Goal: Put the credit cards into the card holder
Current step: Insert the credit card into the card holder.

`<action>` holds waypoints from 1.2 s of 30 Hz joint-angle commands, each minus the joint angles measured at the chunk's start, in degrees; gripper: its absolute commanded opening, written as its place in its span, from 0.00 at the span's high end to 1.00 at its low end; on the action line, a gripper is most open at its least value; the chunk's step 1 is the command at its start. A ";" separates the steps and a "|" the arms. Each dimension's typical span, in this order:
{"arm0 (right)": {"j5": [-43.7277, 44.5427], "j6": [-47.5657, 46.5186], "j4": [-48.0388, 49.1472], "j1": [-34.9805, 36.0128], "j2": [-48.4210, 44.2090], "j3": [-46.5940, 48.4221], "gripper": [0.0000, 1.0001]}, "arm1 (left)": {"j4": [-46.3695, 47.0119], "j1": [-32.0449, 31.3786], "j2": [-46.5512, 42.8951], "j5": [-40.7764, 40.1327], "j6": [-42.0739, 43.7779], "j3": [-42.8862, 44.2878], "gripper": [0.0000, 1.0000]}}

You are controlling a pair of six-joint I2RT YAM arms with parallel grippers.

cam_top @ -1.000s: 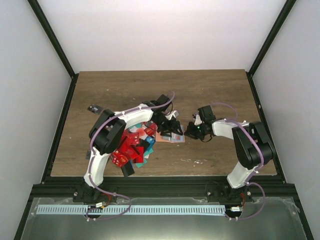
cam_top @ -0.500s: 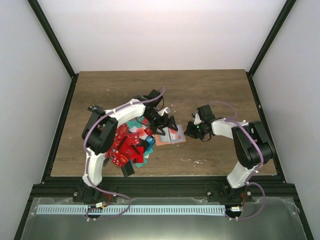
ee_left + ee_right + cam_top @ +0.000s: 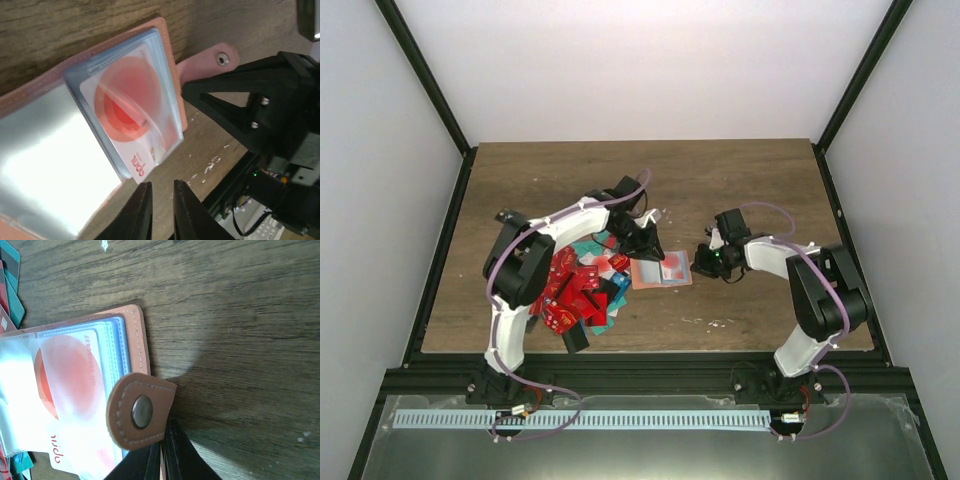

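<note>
The salmon-pink card holder (image 3: 642, 278) lies open on the wood, its clear sleeves up. A white card with a red spot (image 3: 131, 107) sits in a sleeve, one corner poking out past the sleeve's edge. The same card (image 3: 65, 385) shows beside the holder's stitched edge (image 3: 136, 335). My left gripper (image 3: 162, 186) hovers just off that corner, jaws nearly together with nothing between them. My right gripper (image 3: 162, 446) is shut on the holder's snap strap (image 3: 142, 412), pinning it at the holder's right side. The pile of mostly red credit cards (image 3: 578, 290) lies left of the holder.
A lone black card (image 3: 507, 216) lies far left near the table edge. A dark card (image 3: 575, 340) lies at the front of the pile. Teal cards (image 3: 12, 285) sit in the pile. The right gripper's black fingers (image 3: 235, 112) stand close beside the holder.
The left gripper's jaws spread wide over the holder, then closed to a narrow gap. The white card with the red spot now lies in the sleeve. The right gripper stayed put.
</note>
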 commanded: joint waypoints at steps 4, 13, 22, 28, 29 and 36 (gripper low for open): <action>0.85 -1.67 -2.93 -0.10 -2.12 2.46 0.92 | 4.76 -0.62 4.43 -0.14 0.75 0.58 0.89; -0.43 -1.74 -3.55 -0.09 -3.10 2.67 0.88 | 5.19 -1.51 8.63 -1.47 1.30 0.99 0.96; -5.00 -0.28 -1.53 -0.10 -4.25 2.94 0.83 | 7.87 -1.73 9.99 -1.60 1.69 -1.98 0.96; -6.62 -0.02 -0.15 -0.07 -3.78 2.07 0.80 | 8.99 -1.73 10.08 -1.56 1.79 -3.36 0.96; -7.07 -0.03 0.20 -0.10 -3.71 1.82 0.79 | 9.37 -1.73 9.82 -1.56 1.73 -3.66 0.96; -9.93 0.42 2.58 -0.05 -1.66 0.64 0.77 | 10.17 -1.76 9.30 -1.45 1.45 -4.85 0.96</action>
